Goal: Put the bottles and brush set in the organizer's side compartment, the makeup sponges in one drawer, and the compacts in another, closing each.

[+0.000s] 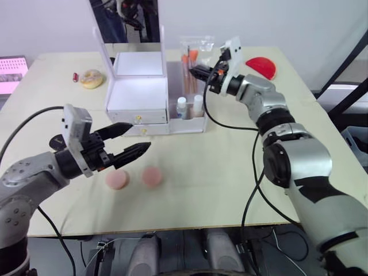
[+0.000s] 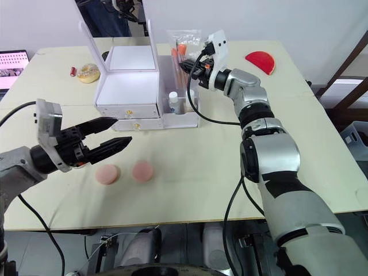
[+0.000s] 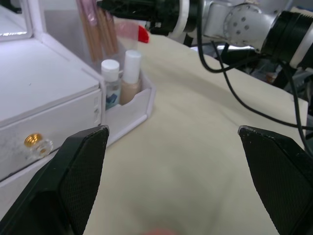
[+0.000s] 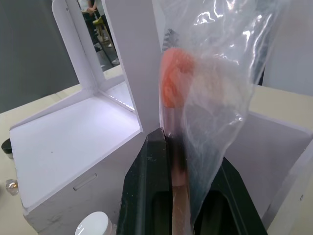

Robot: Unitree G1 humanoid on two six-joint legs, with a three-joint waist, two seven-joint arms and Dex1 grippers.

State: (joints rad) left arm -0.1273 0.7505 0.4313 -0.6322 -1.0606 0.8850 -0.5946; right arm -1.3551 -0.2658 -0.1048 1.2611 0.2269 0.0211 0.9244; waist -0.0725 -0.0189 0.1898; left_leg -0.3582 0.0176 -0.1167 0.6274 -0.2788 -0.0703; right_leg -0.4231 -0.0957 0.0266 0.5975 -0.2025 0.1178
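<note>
The white organizer [image 1: 138, 95] stands mid-table with its mirror upright. Its two drawers face me. In the side compartment [image 1: 201, 123] stand the two bottles, a short clear one [image 1: 181, 107] and a beige one [image 1: 198, 105]. My right gripper [image 1: 194, 72] is shut on the brush set [image 1: 191, 56], holding the pouch upright over the compartment's back. Two pink makeup sponges [image 1: 117, 179] [image 1: 152, 176] lie on the table in front. My left gripper [image 1: 140, 136] hovers open just above them. A black compact [image 1: 57, 140] peeks from behind my left arm.
A yellowish puff [image 1: 91, 78] and a small red item [image 1: 75, 76] lie left of the organizer. A red half-circle piece [image 1: 261, 67] sits at the back right. A pink-screened device [image 1: 11, 73] is at the far left edge.
</note>
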